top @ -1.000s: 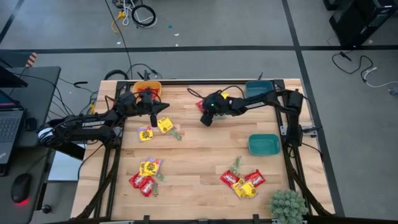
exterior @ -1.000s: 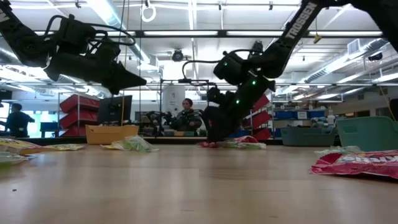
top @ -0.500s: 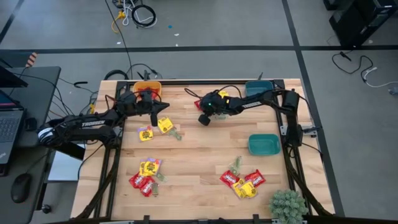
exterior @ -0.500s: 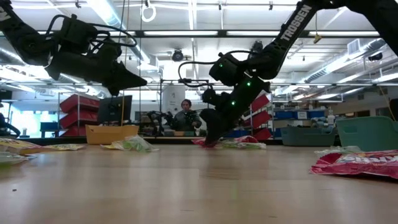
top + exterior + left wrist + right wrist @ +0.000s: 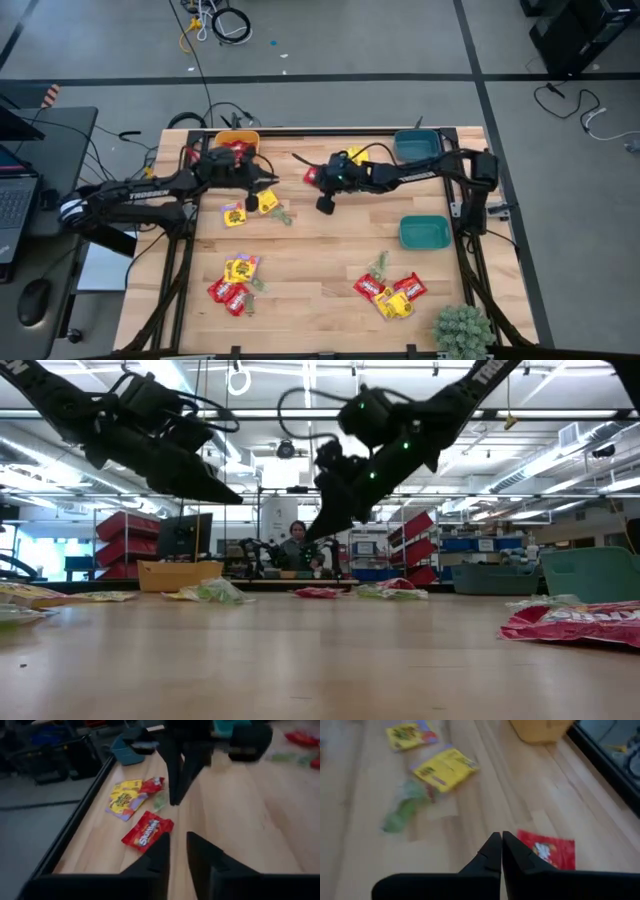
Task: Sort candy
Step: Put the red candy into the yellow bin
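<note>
A red candy packet (image 5: 312,176) lies flat on the wooden table (image 5: 330,250), between my two grippers. My right gripper (image 5: 322,205) hangs above the table just beside it, shut with nothing in it (image 5: 500,838); the packet (image 5: 547,851) lies past its fingertips. My left gripper (image 5: 177,840) points level toward the same packet (image 5: 147,827), raised off the table, its fingers a narrow gap apart and holding nothing. Yellow and green packets (image 5: 262,205) lie under the left arm. More candy lies in heaps near the front left (image 5: 235,280) and front right (image 5: 390,292).
An orange bowl (image 5: 237,142) stands at the far left. One teal bowl (image 5: 417,145) is at the far right and another (image 5: 424,232) at the right edge. A yellow packet (image 5: 355,155) lies by the right arm. A green plant (image 5: 462,328) sits at the front right corner.
My right gripper stood with its fingertips on the table at the red packet, closed its fingers and rose clear; the packet stayed flat on the table. My left gripper has turned a little and points toward the table's right, at the packet.
</note>
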Controlling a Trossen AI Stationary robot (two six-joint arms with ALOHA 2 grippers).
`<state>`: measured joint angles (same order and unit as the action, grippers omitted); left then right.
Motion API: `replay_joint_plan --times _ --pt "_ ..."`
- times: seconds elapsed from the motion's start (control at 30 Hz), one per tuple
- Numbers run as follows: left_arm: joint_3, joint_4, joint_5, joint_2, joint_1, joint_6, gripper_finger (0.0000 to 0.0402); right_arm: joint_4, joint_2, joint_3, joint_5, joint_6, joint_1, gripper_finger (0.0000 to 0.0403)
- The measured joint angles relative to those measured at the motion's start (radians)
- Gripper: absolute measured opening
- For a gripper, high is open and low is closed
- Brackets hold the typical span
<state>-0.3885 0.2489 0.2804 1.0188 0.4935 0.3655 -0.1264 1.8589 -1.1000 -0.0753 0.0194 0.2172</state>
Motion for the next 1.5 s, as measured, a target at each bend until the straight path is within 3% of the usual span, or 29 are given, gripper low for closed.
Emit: replay_joint_plan --times 0.23,0.43,0.6,0.7,0.9,1.37,1.5 --pt "-0.004 -0.001 -0.142 0.017 -0.077 0.011 0.0141 0.08 0.026 0.0 -0.076 -0.019 -0.018 0.0051" --pt "-0.004 0.002 -0.157 0.017 -0.084 0.001 0.0149 0.078 0.102 0.0 -0.089 -0.061 0.009 0.0124" --pt "-0.004 0.0 -0.157 0.017 -0.084 -0.002 0.0149 0.075 0.152 0.0 -0.094 -0.08 0.032 0.0148" --pt "-0.003 0.0 -0.157 0.017 -0.084 -0.003 0.0149 0.061 0.164 -0.001 -0.116 -0.098 0.042 0.0125" --pt "-0.003 0.0 -0.168 0.021 -0.084 -0.003 0.0149 0.041 0.166 0.0 -0.121 -0.071 0.044 0.0011" --pt "-0.002 -0.013 -0.179 0.022 -0.174 0.077 0.0148 -0.005 0.035 0.0 -0.08 -0.021 -0.031 0.0" --pt "-0.002 -0.008 -0.233 0.022 -0.219 0.076 0.0148 -0.016 -0.002 0.0 -0.079 -0.013 -0.055 0.0"
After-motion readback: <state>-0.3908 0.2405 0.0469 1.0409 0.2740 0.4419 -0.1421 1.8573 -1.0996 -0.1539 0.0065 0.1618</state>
